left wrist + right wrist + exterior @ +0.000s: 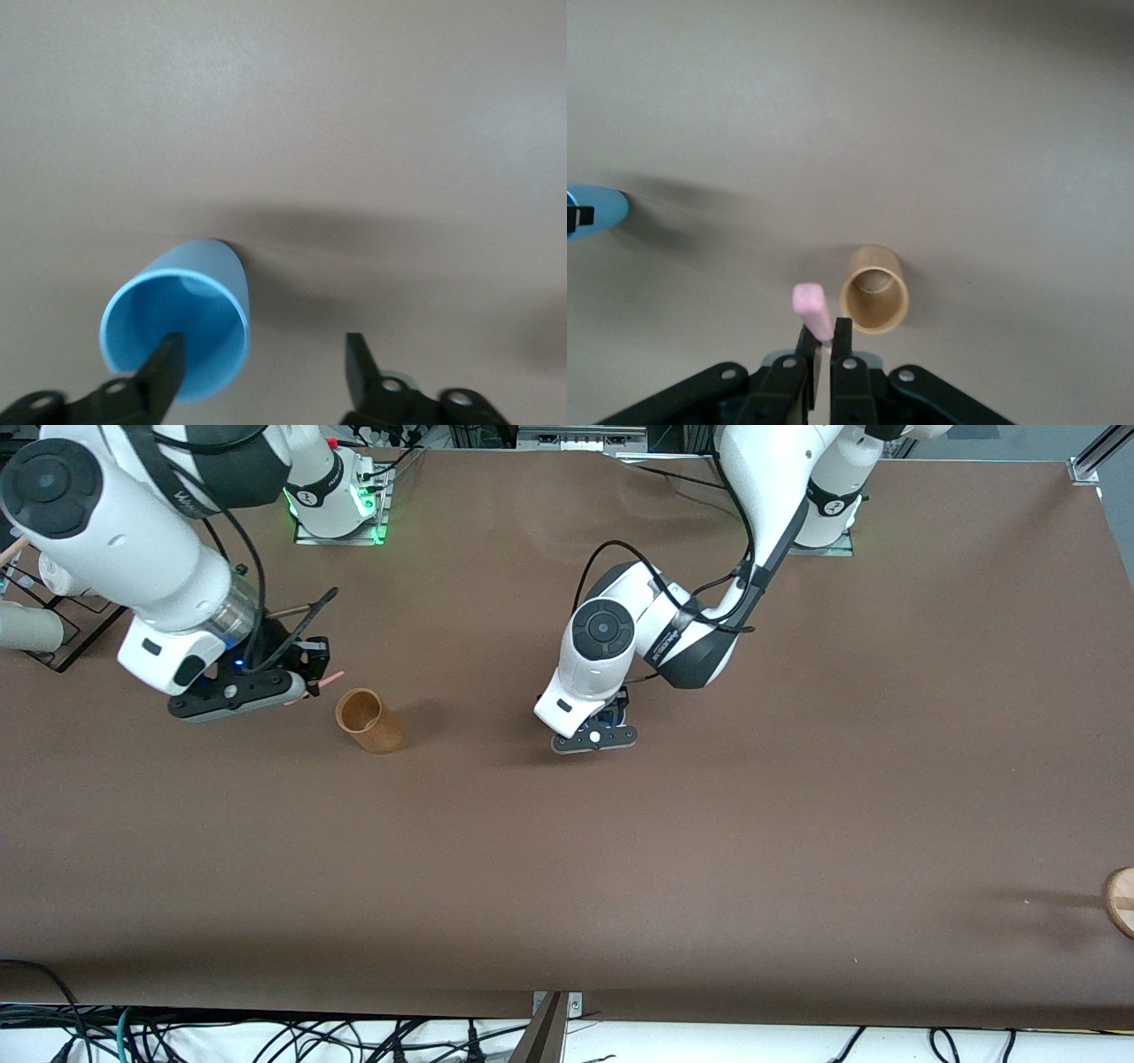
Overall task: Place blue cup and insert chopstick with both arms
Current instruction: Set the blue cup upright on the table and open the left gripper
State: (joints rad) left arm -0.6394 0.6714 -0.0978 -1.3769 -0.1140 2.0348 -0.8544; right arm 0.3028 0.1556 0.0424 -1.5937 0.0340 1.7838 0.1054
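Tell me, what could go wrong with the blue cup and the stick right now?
The left hand is open with one finger inside the blue cup, so pulling away could tip it.

The right hand pinches the chopstick near its middle, so it might slip or tilt before it goes in.

The tan cup stands right beside the right hand; the stick could bump it, or end up in the wrong cup.
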